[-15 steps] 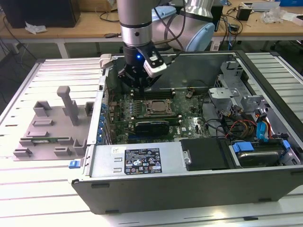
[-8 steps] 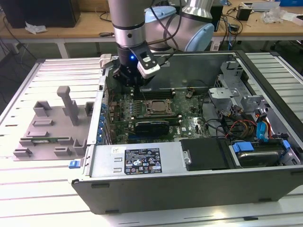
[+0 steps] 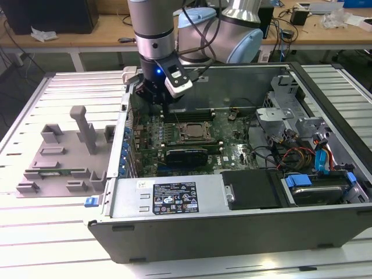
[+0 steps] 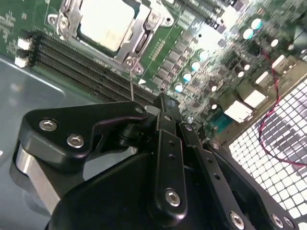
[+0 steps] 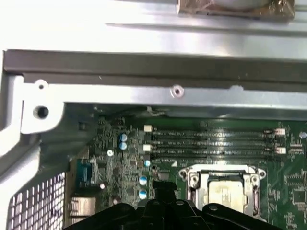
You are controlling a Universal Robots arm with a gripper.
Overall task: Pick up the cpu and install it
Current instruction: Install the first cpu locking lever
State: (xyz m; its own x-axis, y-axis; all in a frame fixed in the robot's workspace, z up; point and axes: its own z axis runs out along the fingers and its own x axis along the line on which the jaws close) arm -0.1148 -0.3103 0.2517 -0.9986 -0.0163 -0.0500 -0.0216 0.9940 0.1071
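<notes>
Right, the arm [image 3: 152,23] is reaching down into the open computer case [image 3: 244,203], which lies flat on the slatted metal surface [image 3: 52,232]. Its claw [image 3: 164,107] hangs over the green motherboard [image 3: 232,152] at the far side of the case, towards the exterior view's left, just beside the socket [image 3: 194,131]. In the second wrist view the black fingers [image 4: 165,120] look drawn together at the tip, with nothing between them. A thin metal rod, apparently the socket lever [image 4: 131,84], stands up just ahead of that tip.

And the cpu? It sits in the socket already: the pale silver square [image 4: 106,21] lies flat inside the metal frame [image 4: 139,40] in the second wrist view, and the first wrist view shows the same chip [image 5: 224,193] framed by the bracket, close by the claw. The frame lies around it, though whether it is latched down cannot be told. Beyond the socket run the long dark memory slots [image 5: 216,141], parallel to the case wall [image 5: 153,67].

Over on the exterior view's left, right beside the case, a grey fixture tray [image 3: 61,157] with upright posts rests on the surface. Inside the case on the exterior view's right are a drive cage [image 3: 290,116], coloured cables [image 3: 290,157] and a blue-tabbed drive [image 3: 302,180].
</notes>
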